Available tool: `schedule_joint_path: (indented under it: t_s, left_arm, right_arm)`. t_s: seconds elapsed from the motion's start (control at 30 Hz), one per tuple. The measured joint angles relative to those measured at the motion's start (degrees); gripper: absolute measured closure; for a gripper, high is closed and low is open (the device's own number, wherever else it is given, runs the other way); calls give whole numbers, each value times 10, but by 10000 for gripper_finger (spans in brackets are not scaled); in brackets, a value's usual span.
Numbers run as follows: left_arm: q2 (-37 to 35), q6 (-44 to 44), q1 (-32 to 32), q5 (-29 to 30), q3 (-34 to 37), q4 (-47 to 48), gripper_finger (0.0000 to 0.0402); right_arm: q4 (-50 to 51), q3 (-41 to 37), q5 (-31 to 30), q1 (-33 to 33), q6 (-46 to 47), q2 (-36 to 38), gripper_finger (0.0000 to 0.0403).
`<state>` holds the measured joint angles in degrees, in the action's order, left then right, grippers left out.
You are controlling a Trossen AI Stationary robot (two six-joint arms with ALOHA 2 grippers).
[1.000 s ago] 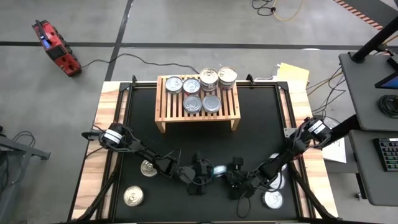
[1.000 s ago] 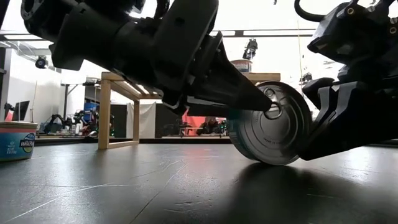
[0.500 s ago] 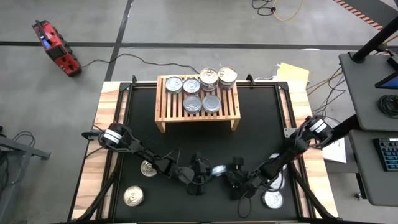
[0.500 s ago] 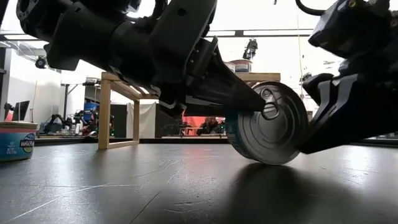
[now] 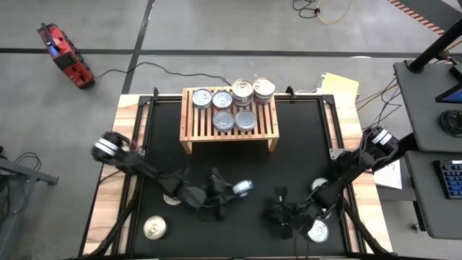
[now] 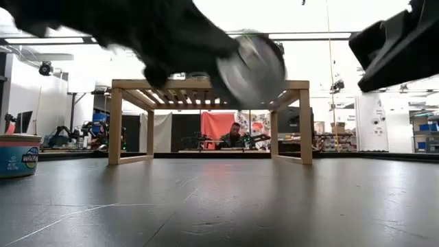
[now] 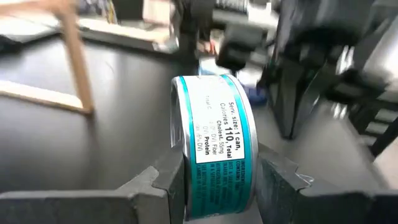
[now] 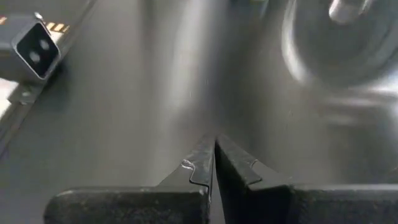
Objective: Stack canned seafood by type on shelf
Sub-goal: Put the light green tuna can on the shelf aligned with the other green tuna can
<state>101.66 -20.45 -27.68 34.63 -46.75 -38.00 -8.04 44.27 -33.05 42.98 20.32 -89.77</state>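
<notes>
Wooden shelf (image 5: 229, 115) already holds six tins; left gripper (image 7: 214, 180) clamps a teal-labelled can (image 7: 214, 146), right gripper (image 8: 214, 163) pinched empty, loose ones near the table's front edge.

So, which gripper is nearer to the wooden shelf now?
Left. The left gripper, shut on a teal-labelled can, is lifted in front of the shelf. The right gripper is shut, empty, and sits farther back toward the table's near edge.

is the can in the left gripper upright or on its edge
On its edge. The teal-labelled can sits between the left gripper's fingers, its lid facing sideways.
</notes>
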Motion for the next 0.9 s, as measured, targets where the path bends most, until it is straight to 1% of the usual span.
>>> schedule_joint_path:
  t_s: [0.1, 0.17, 0.3, 0.37, 0.47, 0.5, 0.57, 0.63, 0.7, 0.77, 0.9]
  left_arm:
    - [-89, -7, -13, 29, 49, -4, 279]
    - [-144, -28, -16, 52, 80, -4, 279]
    - [-236, -121, -13, 120, 136, -1, 279]
    - [-273, -155, -10, 135, 162, -1, 279]
    - [-320, -218, -6, 149, 196, -1, 279]
    - [-335, -244, -4, 146, 207, -1, 279]
    - [-365, -282, 0, 123, 225, -1, 279]
    - [-391, -308, 6, 78, 242, -14, 279]
    - [-409, -333, 10, 34, 256, -38, 279]
    - [-415, -355, 11, 2, 267, -69, 279]
    - [-398, -403, 6, -9, 278, -94, 279]
  right_arm:
    - [1, 0, -11, 0, -26, 16, 394]
    - [1, 0, -30, 0, -49, 26, 394]
    - [0, 2, -89, -1, -101, 38, 394]
    - [-2, 4, -119, -2, -129, 44, 394]
    - [-4, 9, -149, -8, -171, 50, 394]
    - [-2, 10, -156, -12, -187, 50, 394]
    - [-3, 16, -173, -22, -221, 50, 394]
    - [-3, 20, -187, -33, -262, 50, 393]
    - [-4, 23, -187, -45, -318, 47, 393]
    - [-2, 28, -185, -55, -376, 45, 393]
    - [-12, 43, -186, -71, -414, 44, 388]
